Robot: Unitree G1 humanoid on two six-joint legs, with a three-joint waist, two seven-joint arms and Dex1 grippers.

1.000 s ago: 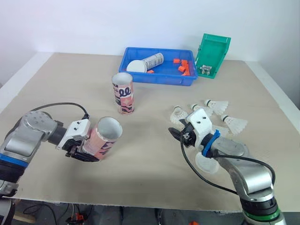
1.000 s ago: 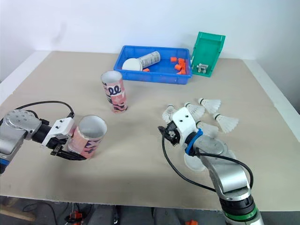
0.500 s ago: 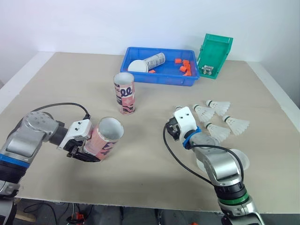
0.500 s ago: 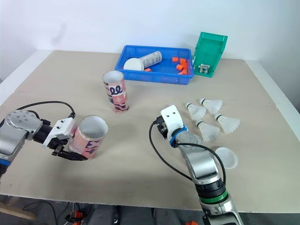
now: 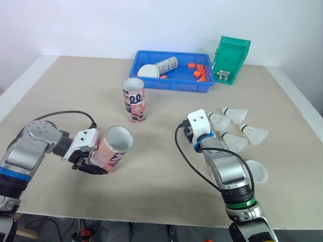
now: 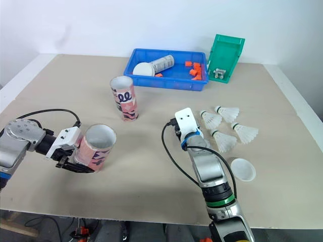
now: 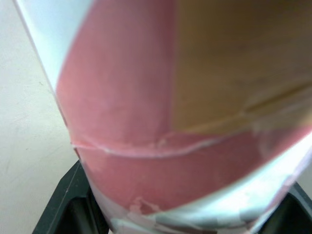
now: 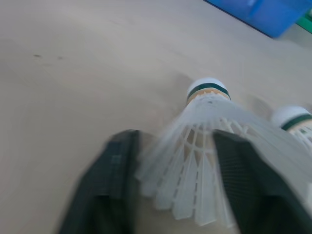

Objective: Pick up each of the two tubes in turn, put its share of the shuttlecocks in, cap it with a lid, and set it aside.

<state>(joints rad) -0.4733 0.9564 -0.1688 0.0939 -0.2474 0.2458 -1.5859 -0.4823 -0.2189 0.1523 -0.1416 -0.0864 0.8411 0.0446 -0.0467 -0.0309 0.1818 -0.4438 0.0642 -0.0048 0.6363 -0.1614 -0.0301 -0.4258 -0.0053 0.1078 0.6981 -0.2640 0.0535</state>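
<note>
Currently, the held tube sits tilted in the left gripper, which is clenched on its pink body low over the table. Its open mouth is turned up and toward the right arm. The right gripper is closing, its fingers straddling the feather skirt of one shuttlecock lying on the table.

Recommended procedure:
- Close on the skirt lightly, since feathers probably crush.
- Lift clear of the neighbouring shuttlecock.
- Enter the mouth cork first, along the tube's axis.
- Hold the tube motionless.

A white lid lies just beside the right arm.

Markings: the standing tube carries large black rounded lettering, not readable with certainty. Nothing legible shows on the held tube.
</note>
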